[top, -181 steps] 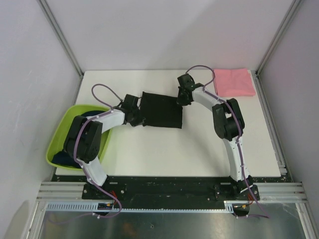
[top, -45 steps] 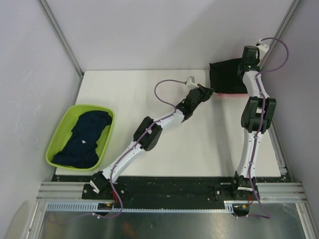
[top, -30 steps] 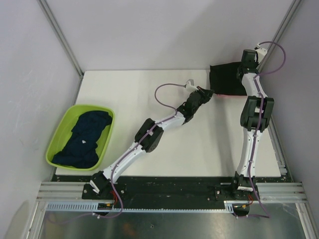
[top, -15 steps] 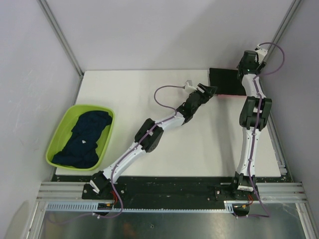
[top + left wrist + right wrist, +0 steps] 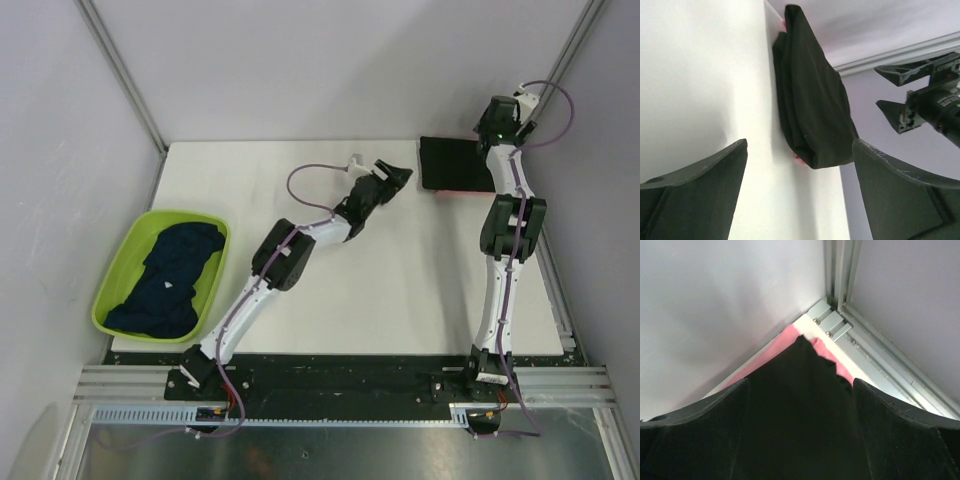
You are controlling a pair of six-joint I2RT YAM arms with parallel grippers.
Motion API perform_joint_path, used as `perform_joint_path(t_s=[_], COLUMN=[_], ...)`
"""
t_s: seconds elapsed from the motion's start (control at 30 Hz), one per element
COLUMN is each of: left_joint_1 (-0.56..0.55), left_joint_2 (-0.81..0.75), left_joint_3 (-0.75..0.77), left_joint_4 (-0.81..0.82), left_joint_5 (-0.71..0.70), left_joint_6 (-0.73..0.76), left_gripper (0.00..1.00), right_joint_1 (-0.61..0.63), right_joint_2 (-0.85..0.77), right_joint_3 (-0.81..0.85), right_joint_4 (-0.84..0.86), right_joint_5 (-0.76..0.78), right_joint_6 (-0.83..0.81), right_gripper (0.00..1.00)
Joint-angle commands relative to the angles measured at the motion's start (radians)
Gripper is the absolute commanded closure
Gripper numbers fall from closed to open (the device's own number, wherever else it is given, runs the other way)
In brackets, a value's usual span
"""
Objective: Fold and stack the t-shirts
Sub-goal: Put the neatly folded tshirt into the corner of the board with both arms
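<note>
Since the black shirt (image 5: 455, 163) lies folded flat on the pink shirt (image 5: 830, 357) in the far right corner of the tabletop (image 5: 380, 290), with only a thin pink edge showing round it, the stack looks settled and the next piece of work most likely lies elsewhere. Both arms are at that corner. The left gripper (image 5: 397, 172) stands just left of the stack with its jaws wide and nothing between them, and its wrist view shows a strip of bare tabletop separating it from the cloth. The right gripper (image 5: 492, 130) hangs over the stack's far right edge, also spread wide and holding nothing, with the black cloth lying loose below it. The shirts not yet folded are the navy shirts (image 5: 170, 280), heaped in the green basin (image 5: 112, 280) at the near left edge, well apart from both grippers. From the left gripper the basin lies to the left and nearer. From the right gripper it is across the whole tabletop. The basin's long side runs roughly near to far, leaning a little to the right as it goes back, and the heap follows that line. The left arm is bolted just beside the basin, so I judge it the nearer one for the next pick, though it would have to fold well back from its present long reach. I cannot tell how many shirts the heap holds.
</note>
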Motion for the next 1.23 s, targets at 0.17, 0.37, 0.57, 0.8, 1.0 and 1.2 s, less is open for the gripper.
perform_joint_path(t_s=[0.17, 0.37, 0.57, 0.8, 1.0, 1.2], left_joint_1=[0.076, 0.092, 0.117, 0.128, 0.129, 0.133], left_joint_2=[-0.467, -0.776, -1.041, -1.272, -1.410, -1.465], left_joint_3=[-0.437, -0.688, -0.884, -1.109, -1.228, -1.210], left_joint_4=[-0.087, -0.397, -0.652, -0.820, -0.880, -0.913], left_joint_5=[0.100, 0.036, -0.033, -0.064, -0.108, -0.119], left_joint_6=[0.245, 0.452, 0.581, 0.642, 0.668, 0.702], left_gripper=[0.04, 0.01, 0.01, 0.01, 0.01, 0.01], right_joint_1=[0.127, 0.264, 0.364, 0.464, 0.543, 0.570], right_joint_2=[-0.284, -0.480, -0.701, -0.865, -0.929, -0.942], right_joint_3=[-0.137, -0.367, -0.701, -0.980, -1.068, -1.097], right_joint_4=[-0.149, -0.267, -0.261, -0.265, -0.254, -0.227], right_joint_5=[-0.031, -0.098, -0.252, -0.311, -0.306, -0.320], right_joint_6=[0.114, 0.194, 0.326, 0.411, 0.419, 0.410], right_gripper=[0.10, 0.08, 0.07, 0.07, 0.07, 0.06])
